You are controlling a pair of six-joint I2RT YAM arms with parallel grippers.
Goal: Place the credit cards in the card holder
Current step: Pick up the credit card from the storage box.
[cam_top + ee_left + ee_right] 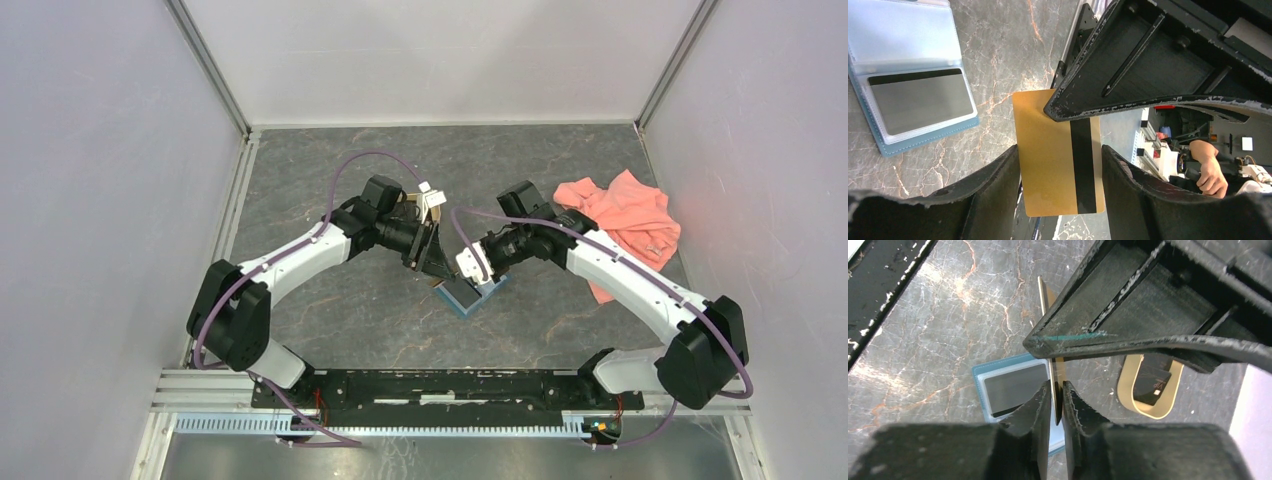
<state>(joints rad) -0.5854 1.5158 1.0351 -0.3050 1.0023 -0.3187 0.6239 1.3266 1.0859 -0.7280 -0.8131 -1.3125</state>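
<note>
Right gripper (1057,395) clamped on a gold card (1058,160), left gripper (1060,150) spread beside its edges, perhaps touching, we see the card holder (923,141) open at centre with a grey card (920,102) pocketed, tan tray (1126,390) holding a black card (1150,385)

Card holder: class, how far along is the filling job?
Done: a grey card sits pocketed in the open card holder. In hand: a gold card, pinched by the right gripper, flanked by the left gripper. Left: pocketing it, plus the dark card in the oval tray.
</note>
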